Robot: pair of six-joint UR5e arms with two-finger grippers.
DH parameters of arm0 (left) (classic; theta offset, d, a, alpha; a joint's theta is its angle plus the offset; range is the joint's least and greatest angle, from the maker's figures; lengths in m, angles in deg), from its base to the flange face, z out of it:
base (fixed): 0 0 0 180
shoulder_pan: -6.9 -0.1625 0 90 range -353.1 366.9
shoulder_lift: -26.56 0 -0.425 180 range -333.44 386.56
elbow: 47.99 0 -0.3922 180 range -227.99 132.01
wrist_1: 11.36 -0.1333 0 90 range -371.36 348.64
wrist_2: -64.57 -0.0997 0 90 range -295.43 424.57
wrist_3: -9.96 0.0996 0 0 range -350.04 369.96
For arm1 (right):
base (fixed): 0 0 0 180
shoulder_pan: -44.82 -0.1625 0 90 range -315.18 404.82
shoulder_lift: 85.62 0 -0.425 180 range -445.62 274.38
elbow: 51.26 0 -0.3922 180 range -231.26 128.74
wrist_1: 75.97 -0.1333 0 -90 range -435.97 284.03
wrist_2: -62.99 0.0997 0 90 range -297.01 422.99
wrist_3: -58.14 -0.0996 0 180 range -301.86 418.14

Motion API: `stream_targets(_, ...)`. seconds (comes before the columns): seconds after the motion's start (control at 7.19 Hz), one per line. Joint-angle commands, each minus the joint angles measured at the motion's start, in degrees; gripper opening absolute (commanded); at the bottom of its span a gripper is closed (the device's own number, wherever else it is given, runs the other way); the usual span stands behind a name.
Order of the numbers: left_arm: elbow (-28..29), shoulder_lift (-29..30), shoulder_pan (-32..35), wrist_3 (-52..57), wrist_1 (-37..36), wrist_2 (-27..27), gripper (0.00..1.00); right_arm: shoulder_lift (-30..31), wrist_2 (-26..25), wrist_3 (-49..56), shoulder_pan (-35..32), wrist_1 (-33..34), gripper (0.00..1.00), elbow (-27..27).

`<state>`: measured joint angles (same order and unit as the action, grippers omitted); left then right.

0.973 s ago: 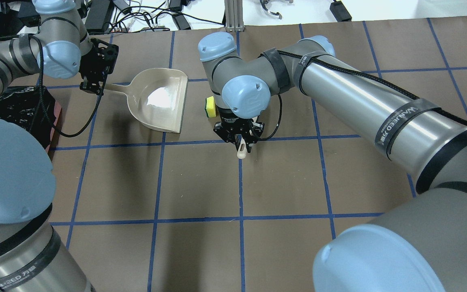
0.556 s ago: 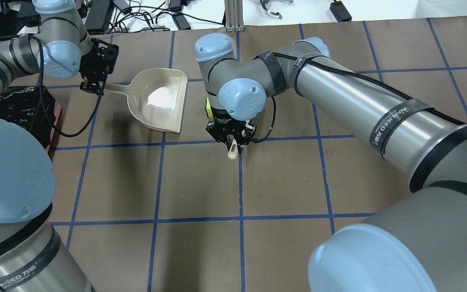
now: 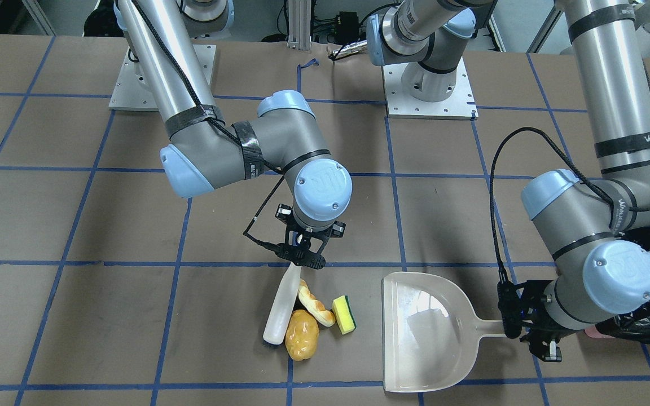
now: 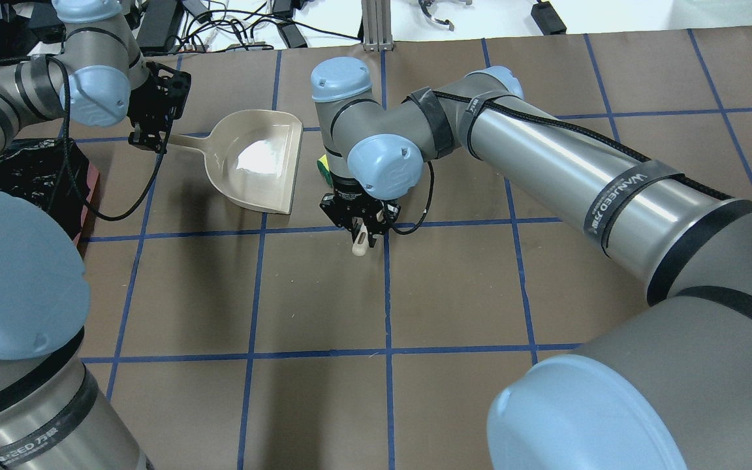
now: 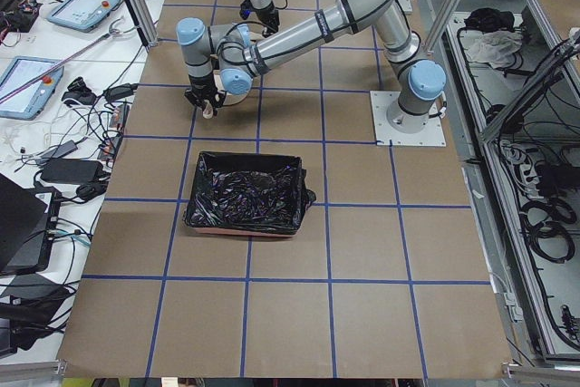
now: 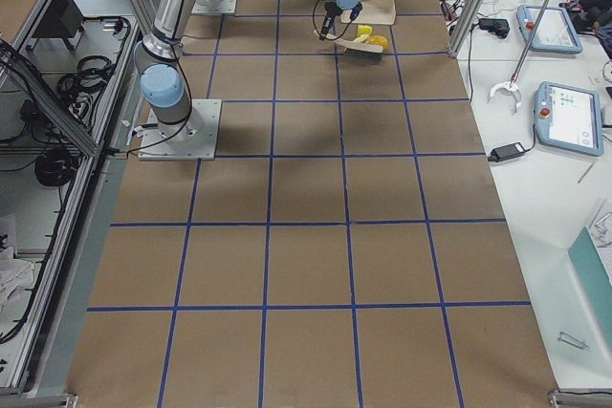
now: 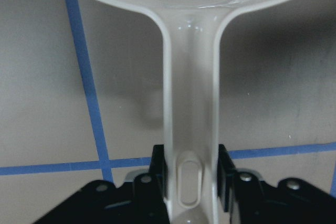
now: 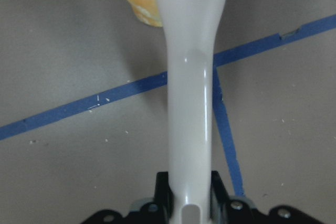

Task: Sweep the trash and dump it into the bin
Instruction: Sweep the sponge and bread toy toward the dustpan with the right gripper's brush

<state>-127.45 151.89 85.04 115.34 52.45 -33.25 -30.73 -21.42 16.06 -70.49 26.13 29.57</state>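
The trash lies together: a golden-brown potato-like lump (image 3: 302, 334), a tan bread piece (image 3: 315, 304) and a yellow-green sponge (image 3: 344, 314). A white brush (image 3: 281, 307) rests against them on the side away from the cream dustpan (image 3: 426, 332). My right gripper (image 3: 301, 256) is shut on the brush handle (image 8: 191, 77). My left gripper (image 3: 528, 327) is shut on the dustpan handle (image 7: 191, 129) and holds the pan flat on the table, its mouth toward the trash. The bin (image 5: 245, 193), lined with a black bag, stands just behind my left wrist. From overhead only the sponge (image 4: 322, 165) peeks out beside my right wrist.
Blue tape lines grid the brown table (image 4: 324, 300). The two arm base plates (image 3: 429, 93) sit at the robot's side. Cables and power bricks (image 4: 232, 26) lie past the far table edge. Tablets (image 5: 86, 6) rest on a side bench.
My right gripper has moved with the brush toward the dustpan, pushing the sponge closer to the pan's mouth. The left gripper and dustpan have stayed put.
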Motion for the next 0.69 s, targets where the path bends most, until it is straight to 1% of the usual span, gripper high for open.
stream_targets(0.0, 0.00, 0.09, 0.00, 0.00, 0.00, 0.00, 0.18, -1.79, 0.73, -1.94, -1.84, 3.18, 0.00, -0.41)
stream_targets(0.14, 0.00, 0.09, 0.09, 0.00, 0.00, 0.00, 0.18, -2.24, 0.73, -2.56, -2.37, 3.11, 0.00, -1.63)
stream_targets(0.42, 0.00, 0.09, 0.00, 0.00, 0.00, 0.00, 0.18, -2.68, 0.82, -3.70, -3.25, 3.20, 0.00, -2.26)
stream_targets(0.56, 0.00, 0.09, 0.09, 0.00, 0.00, 0.00, 0.18, -2.59, 2.47, -4.49, -3.34, 3.28, 0.00, -2.43)
